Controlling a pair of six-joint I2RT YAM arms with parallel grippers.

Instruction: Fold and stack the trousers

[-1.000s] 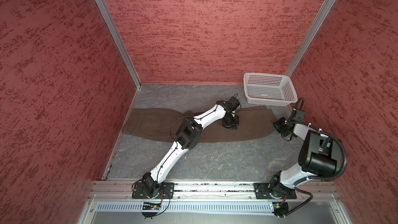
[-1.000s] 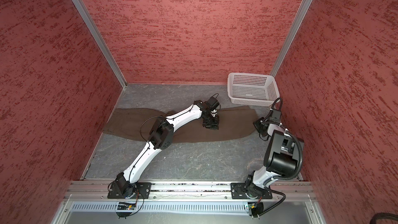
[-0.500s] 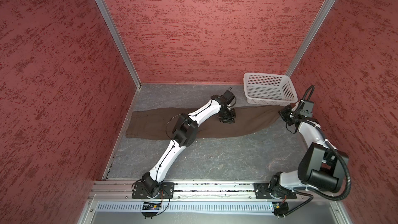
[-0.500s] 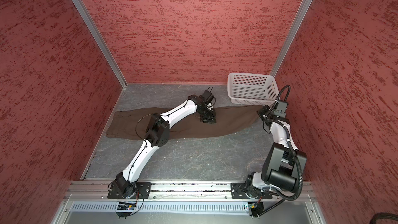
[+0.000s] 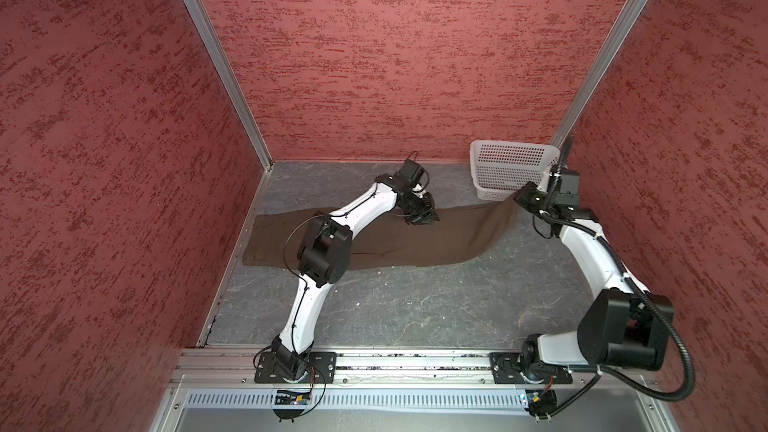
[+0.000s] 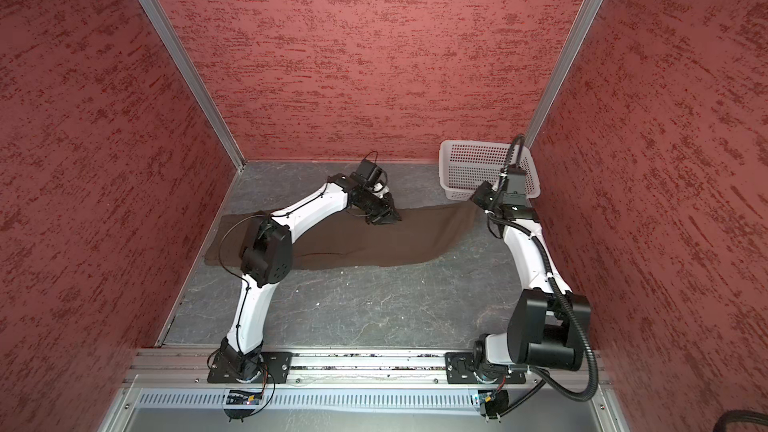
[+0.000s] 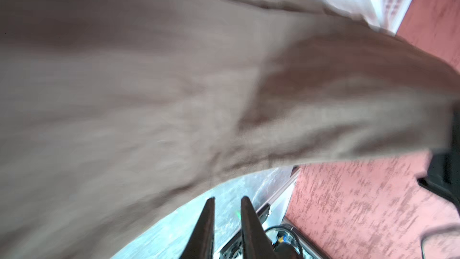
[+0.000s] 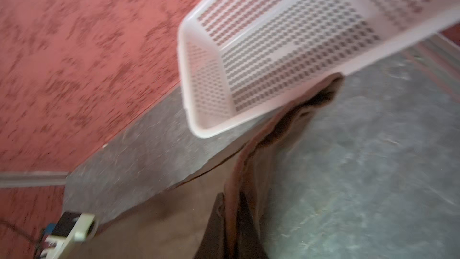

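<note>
Beside the basket [image 5: 513,164], right arm [image 5: 590,245] holds trousers [image 5: 415,238] raised.

trousers [image 5: 415,238] across table [image 5: 395,309] middle, basket [image 5: 511,168] behind their right end

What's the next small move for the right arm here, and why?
Probably draw the right gripper a little away from the basket, toward the left gripper. Its jaws pinch the raised end of the trousers, and that cloth meets the basket's near edge; the rest lies flat, unfolded.
</note>
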